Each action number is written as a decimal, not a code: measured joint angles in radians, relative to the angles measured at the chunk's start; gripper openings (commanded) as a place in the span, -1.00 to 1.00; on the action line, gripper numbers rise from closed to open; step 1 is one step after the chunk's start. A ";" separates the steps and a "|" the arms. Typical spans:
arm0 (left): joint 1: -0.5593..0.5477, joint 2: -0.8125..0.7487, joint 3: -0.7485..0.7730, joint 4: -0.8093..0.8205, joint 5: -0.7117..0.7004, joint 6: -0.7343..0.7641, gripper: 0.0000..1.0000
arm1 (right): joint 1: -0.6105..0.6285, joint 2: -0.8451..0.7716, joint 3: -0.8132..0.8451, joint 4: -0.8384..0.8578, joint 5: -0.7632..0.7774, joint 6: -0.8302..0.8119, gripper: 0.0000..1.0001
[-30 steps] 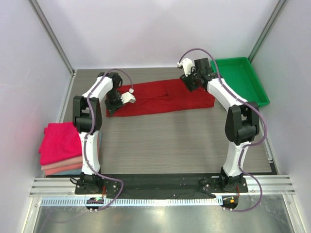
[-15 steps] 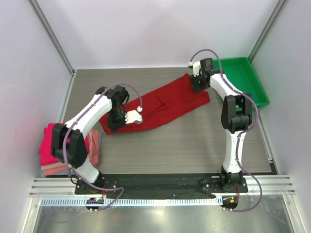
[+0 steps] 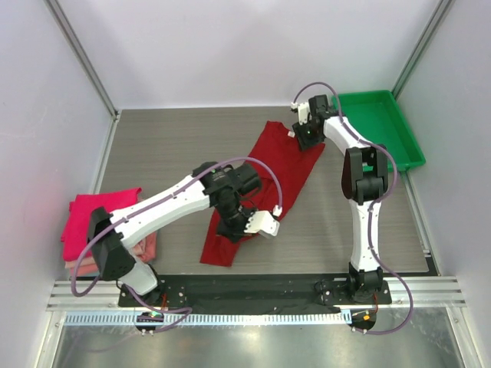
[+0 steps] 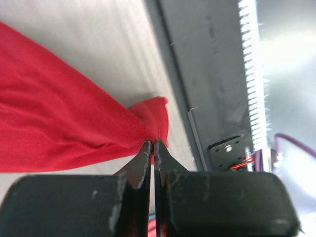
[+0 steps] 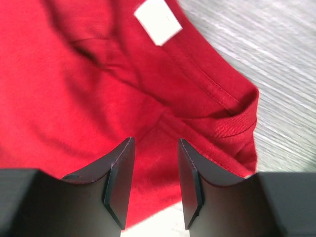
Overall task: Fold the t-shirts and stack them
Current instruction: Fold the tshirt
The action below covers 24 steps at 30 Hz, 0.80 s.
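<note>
Crimson t-shirt [image 3: 268,165] is found laid diagonally across the wooden surface [image 3: 161,146], running from the upper centre of the overhead frame down to the lower centre. Near its lower end the cloth is pinched between the pressed-together jaws of the left gripper [image 4: 152,144], with a small fold bunched at the tips. The right gripper [image 5: 155,143] is positioned with jaws spread over the collar end, below the white label [image 5: 158,20]; contact with the cloth cannot be confirmed. A folded stack of magenta and salmon t-shirts [image 3: 92,226] is noted at the left edge. A green tray [image 3: 380,130] is noted at the upper right.
</note>
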 measured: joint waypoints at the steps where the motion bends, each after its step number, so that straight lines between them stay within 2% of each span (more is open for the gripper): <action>1: -0.014 0.020 0.004 -0.002 0.015 -0.008 -0.99 | 0.003 0.013 0.008 -0.004 0.000 -0.002 -0.10; 8: -0.088 0.153 0.020 -0.002 0.099 -0.049 -0.99 | 0.026 0.130 0.159 -0.028 0.022 -0.028 -0.11; 15: -0.118 0.278 0.075 0.009 0.145 -0.050 -0.95 | 0.065 0.289 0.418 -0.020 0.030 -0.050 -0.10; 20: -0.113 0.381 0.162 0.006 0.159 -0.068 -0.78 | 0.091 0.423 0.632 0.010 0.031 -0.057 -0.03; 24: -0.116 0.505 0.298 0.000 0.211 -0.091 -0.58 | 0.101 0.454 0.649 0.114 0.031 -0.065 0.02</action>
